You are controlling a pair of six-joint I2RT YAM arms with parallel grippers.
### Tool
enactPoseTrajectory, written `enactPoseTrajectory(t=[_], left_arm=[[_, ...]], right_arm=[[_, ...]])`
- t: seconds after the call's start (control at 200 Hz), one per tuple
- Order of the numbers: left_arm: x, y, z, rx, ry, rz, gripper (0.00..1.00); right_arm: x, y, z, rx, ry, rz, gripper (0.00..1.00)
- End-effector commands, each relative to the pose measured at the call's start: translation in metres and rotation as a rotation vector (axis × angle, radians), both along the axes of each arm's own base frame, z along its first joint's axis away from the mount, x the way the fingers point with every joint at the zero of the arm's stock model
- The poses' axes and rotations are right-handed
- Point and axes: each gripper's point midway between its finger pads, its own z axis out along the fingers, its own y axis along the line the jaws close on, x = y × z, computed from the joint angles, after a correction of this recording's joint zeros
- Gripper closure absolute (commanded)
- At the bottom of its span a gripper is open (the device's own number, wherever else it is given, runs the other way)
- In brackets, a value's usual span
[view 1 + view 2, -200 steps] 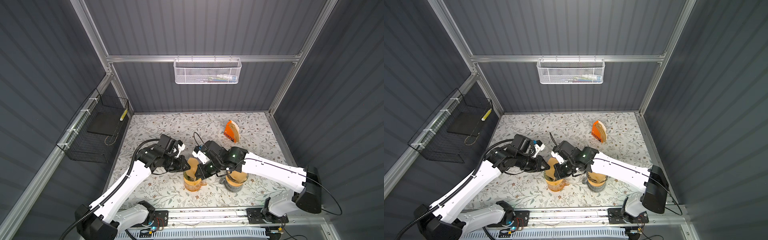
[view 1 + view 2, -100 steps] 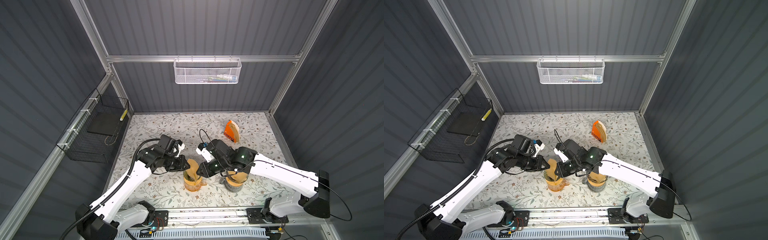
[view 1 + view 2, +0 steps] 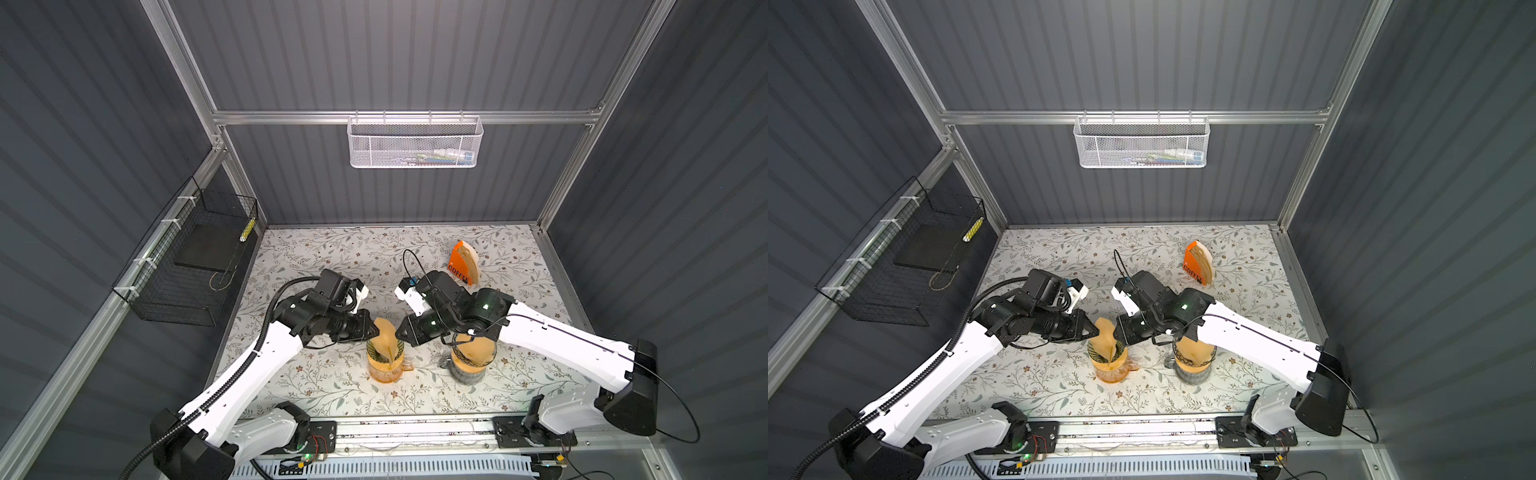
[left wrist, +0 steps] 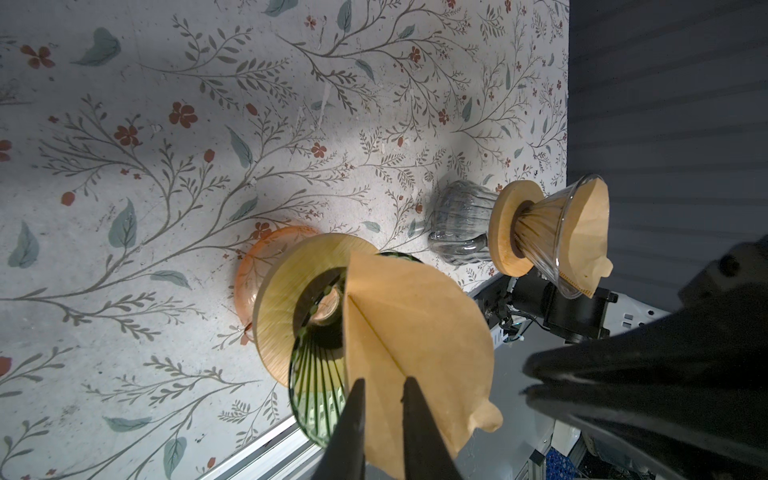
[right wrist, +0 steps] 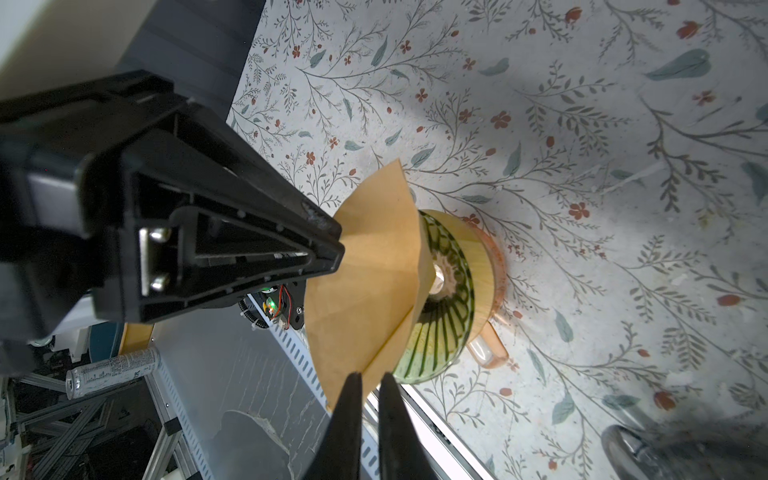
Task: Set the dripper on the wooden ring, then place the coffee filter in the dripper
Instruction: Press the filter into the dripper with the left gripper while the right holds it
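Fingers [image 4: 351, 419] of the left gripper [image 3: 375, 332] are still parted at the left edge of a tan, folded paper coffee filter [image 4: 415, 316]. The filter stands point-down in a green ribbed glass dripper [image 4: 316, 382] with a round wooden collar [image 4: 282, 291], and most of the paper rises above the rim. The dripper sits on an orange glass mug [image 4: 249, 270] near the middle of the floral-patterned surface [image 3: 332, 257]. From the right, the right gripper [image 3: 400, 334] meets the filter's opposite edge. Its fingers [image 5: 351, 415] are only narrowly parted, and whether they pinch the paper cannot be told. Just to the right stands a clear glass dripper [image 4: 540, 237] on a grey ribbed glass vessel [image 4: 457, 224], with a tan paper filter [image 4: 590, 224] seated inside. An orange filter holder lettered COFFEE [image 3: 459, 266] stands at the back, right of centre.
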Motion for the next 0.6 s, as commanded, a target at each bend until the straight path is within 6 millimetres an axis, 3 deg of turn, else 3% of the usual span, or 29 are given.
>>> enactPoseTrajectory(t=[0.0,0.595], left_arm=[[-0.001,-0.001,0.009,-0.014,-0.016,0.000,0.81],[-0.005,0.002,-0.010,0.000,0.017,0.011,0.82]], right_arm=[[0.002,0.010,0.006,0.025,-0.012,0.036,0.87],[0.003,0.007,-0.024,-0.034,0.011,0.022,0.89]])
